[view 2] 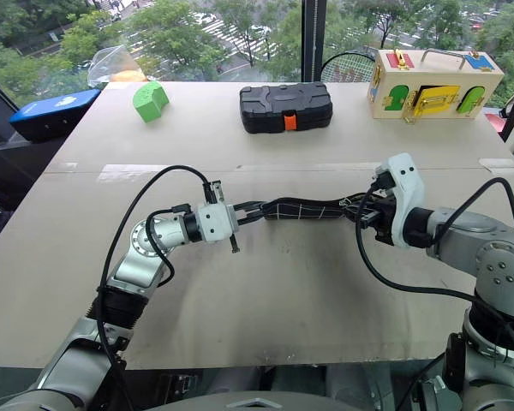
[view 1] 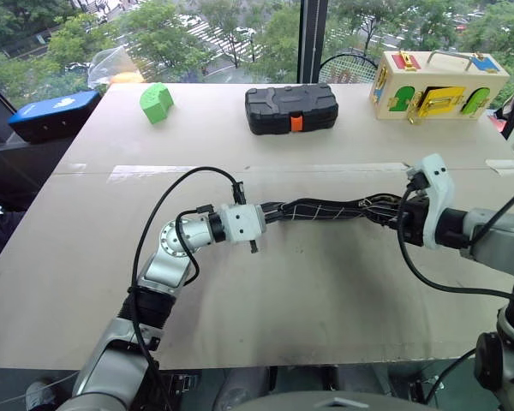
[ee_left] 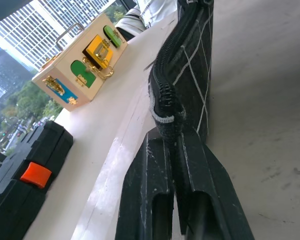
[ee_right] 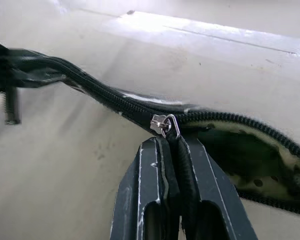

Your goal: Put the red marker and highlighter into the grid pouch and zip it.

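The grid pouch (view 1: 325,210), black with white lines, hangs stretched above the table between my two grippers. My left gripper (view 1: 270,211) is shut on the pouch's end, and the fabric is pinched between its fingers (ee_left: 150,190). At the other end, my right gripper (ee_right: 168,142) is shut on the silver zipper pull (ee_right: 171,129). On one side of the slider the zipper is closed. On the other side it gapes open onto a pale dotted lining (ee_right: 250,165). The red marker and the highlighter are hidden.
A black hard case with an orange latch (view 1: 291,109) sits at the far middle of the table (view 1: 325,300). A green block (view 1: 157,101) lies far left and a wooden latch box (view 1: 433,84) far right. A blue device (view 1: 51,116) rests off the left edge.
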`<state>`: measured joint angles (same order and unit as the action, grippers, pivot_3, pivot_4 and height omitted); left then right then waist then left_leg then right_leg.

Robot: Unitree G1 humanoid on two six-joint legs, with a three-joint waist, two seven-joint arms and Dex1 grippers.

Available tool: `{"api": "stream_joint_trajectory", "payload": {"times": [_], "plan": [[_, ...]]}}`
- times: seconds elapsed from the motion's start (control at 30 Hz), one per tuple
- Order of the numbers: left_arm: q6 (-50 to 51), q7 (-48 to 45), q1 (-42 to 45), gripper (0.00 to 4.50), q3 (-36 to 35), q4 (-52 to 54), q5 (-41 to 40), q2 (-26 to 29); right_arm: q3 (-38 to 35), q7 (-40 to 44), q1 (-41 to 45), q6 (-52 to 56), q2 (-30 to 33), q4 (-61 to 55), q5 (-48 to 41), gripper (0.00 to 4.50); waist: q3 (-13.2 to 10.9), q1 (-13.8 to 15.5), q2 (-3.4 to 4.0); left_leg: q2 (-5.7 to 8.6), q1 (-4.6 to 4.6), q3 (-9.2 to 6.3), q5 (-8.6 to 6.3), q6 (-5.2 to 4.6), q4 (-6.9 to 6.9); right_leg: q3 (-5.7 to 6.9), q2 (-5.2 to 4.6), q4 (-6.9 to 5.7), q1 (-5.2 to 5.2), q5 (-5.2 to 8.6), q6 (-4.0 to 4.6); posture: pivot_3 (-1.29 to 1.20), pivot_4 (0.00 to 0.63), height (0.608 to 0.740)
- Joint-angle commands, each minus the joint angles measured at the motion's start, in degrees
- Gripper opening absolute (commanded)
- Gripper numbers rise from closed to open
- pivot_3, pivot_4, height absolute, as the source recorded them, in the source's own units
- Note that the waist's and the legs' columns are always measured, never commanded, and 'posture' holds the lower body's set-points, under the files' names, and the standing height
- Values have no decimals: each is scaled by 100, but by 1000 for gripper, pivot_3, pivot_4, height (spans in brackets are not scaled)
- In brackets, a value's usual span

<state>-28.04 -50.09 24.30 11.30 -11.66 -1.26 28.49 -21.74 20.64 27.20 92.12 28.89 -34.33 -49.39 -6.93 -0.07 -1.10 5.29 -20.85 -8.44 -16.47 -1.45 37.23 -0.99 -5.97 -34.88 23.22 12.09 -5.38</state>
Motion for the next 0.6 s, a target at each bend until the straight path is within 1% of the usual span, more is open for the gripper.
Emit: {"api": "stream_joint_trajectory", "payload": {"times": [0.03,0.13,0.17,0.2,0.23,0.27,0.33,0.4,0.47,0.5,0.6], "plan": [[13,43,0,0,-96,148,-13,107,-496,91,-43,38,-48,83,-472,103,0,1,0,0,0,1,0,0,0,0,0,0,-1,0,0,0,150,740],[26,42,-6,0,-85,175,-26,110,-522,-64,-101,38,-139,167,-676,921,0,-1,1,0,1,2,0,0,0,-3,0,-2,-1,0,0,0,150,740],[30,41,-15,0,-85,188,-33,116,-530,-142,-128,38,-194,191,-699,1442,0,-1,1,0,1,2,0,0,0,-2,0,-2,-1,0,0,0,150,740],[31,41,-21,0,-84,197,-38,121,-539,-206,-145,38,-231,207,-725,1804,0,-2,0,0,1,2,0,0,0,-2,0,-2,-1,0,0,0,150,740],[41,39,-32,0,-83,212,-45,127,-575,-246,-172,38,-305,227,-771,1804,-1,-6,2,0,2,2,0,0,0,-2,0,-1,-2,0,0,0,150,740],[50,37,-44,0,-84,229,-53,134,-602,-284,-198,38,-354,237,-839,2104,0,-7,1,0,1,3,0,0,0,-3,0,-2,-1,0,0,0,150,740],[67,34,-59,0,-86,252,-62,145,-602,-357,-270,38,-390,226,-931,2508,0,-9,1,0,2,2,0,0,0,-3,0,-2,-1,0,0,0,150,740],[80,30,-65,0,-86,266,-69,147,-607,-475,-299,38,-418,230,-989,3458,0,-9,1,-1,1,2,0,0,0,-3,0,-2,-1,0,0,0,150,740],[90,25,-61,0,-84,270,-76,144,-635,-584,-295,38,-453,254,-1064,3458,-1,-12,1,0,1,3,0,0,0,-4,-1,-2,-1,0,0,0,150,740],[97,25,-60,0,-82,276,-78,142,-650,-630,-291,38,-459,262,-1110,3297,-1,-11,1,0,1,3,0,0,1,-4,0,-2,-1,0,0,0,150,740],[106,19,-59,0,-79,279,-80,140,-705,-744,-268,38,-497,285,-1266,2233,-1,-11,1,0,2,2,0,0,1,-3,0,-2,-1,0,0,0,150,740]]}}
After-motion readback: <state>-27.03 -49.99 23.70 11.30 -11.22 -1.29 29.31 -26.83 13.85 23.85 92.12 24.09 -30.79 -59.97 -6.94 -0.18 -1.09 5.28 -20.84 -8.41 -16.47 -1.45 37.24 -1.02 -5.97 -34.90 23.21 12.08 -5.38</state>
